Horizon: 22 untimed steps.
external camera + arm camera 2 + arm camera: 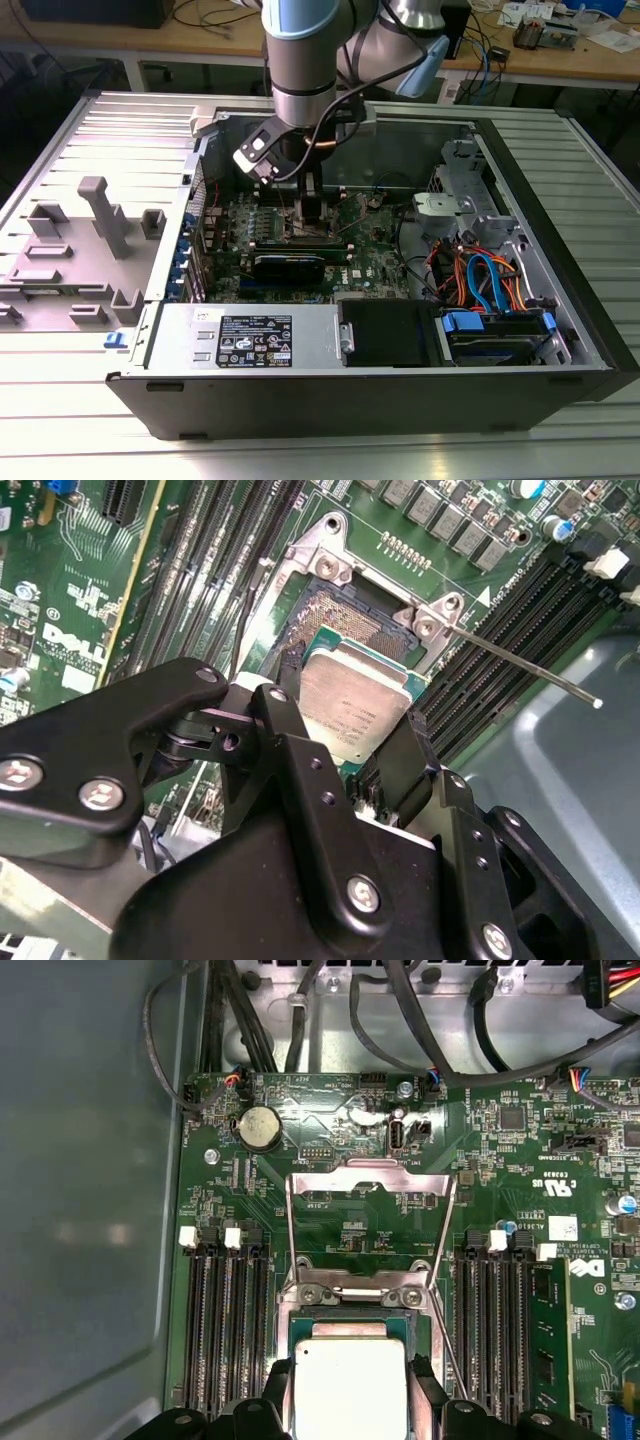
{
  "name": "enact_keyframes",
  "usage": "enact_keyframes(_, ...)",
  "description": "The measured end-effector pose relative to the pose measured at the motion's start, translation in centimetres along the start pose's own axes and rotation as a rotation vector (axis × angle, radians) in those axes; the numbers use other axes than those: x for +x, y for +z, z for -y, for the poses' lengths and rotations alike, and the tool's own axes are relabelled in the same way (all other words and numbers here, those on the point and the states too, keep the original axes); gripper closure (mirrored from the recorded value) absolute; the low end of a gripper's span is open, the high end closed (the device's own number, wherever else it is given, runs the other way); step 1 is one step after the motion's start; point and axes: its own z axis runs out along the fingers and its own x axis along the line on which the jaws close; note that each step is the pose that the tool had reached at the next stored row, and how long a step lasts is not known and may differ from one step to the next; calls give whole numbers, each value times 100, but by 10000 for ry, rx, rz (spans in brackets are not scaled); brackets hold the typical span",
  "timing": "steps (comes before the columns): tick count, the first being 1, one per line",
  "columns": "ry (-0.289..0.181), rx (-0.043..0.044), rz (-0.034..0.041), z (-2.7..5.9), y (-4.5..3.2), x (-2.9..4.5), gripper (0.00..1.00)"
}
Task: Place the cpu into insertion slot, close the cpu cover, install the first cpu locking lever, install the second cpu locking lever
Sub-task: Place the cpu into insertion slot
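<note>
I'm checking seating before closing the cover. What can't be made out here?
Whether the cpu touches the insertion slot: the tool hides its near edge in the second wrist view.
Part of the cpu: cut off by the first wrist view's edge.
The insertion slot in the exterior view: behind the arm.

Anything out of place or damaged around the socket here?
No damage shows. The cpu, held in the gripper, hangs offset over the slot, leaving part of its dark centre exposed. The cover stands open.

silvery cpu (352, 712) just above the open insertion slot (345, 615) (cpu cover (372, 1169) raised)
</note>
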Motion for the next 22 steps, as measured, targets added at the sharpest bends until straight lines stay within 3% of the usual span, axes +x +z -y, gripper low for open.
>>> enact_keyframes(7,2,1,2,17,59,-3,45)
enact_keyframes(22,2,-1,-1,18,71,-4,45)
